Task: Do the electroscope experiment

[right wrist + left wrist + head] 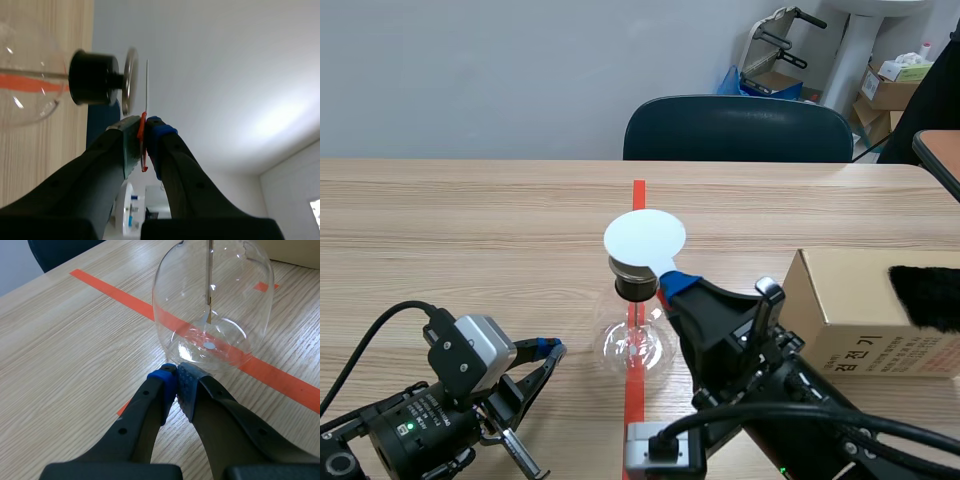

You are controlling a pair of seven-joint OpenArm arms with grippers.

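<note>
We see wood table, chair at far side | box at right, black fur on it | flask central on tape | left gripper closed, empty, just left of flask | right gripper pinches disc over flask top

A wooden table fills the view. On its right side stands a brown cardboard box. Behind the far edge is a dark blue chair, and more cartons stand in the corner.
</note>
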